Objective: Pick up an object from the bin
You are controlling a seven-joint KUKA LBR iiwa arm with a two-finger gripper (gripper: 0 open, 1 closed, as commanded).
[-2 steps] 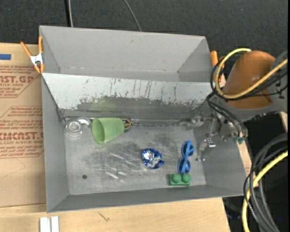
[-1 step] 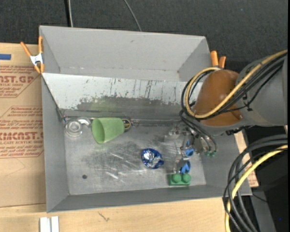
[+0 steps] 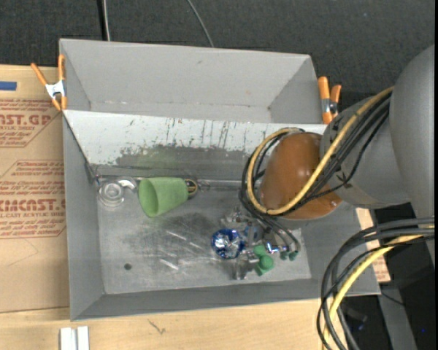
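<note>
1. Bin (image 3: 80, 232), grey metal, sloping walls: one. Floor scuffed and streaked.
2. Robot arm, grey, reaching in from the right: one. Orange cover (image 3: 296, 173) at the wrist, looped with black and yellow cables, hanging above the bin's right half.
3. Cup (image 3: 163, 196), pale green, tapered: one. Lying on its side near the back wall, left of centre, mouth turned leftward.
4. Gripper (image 3: 259, 250): one. Lowered to the floor in the near right corner, amid the two small things listed at 6 and 7. Whether open, closed or gripping: cannot tell.
5. Clear round lid-like piece (image 3: 112, 194): one. Flat on the floor, just left of the cup, close to the left wall.
6. Blue crinkled thing (image 3: 224, 243), shiny: one. Just beside the gripper, on its left.
7. Small green piece (image 3: 263, 263): one. Right under the gripper's near side, close to the front wall.
8. Dark speck (image 3: 128, 267): one. Alone on the near left floor, well apart from everything else.
</note>
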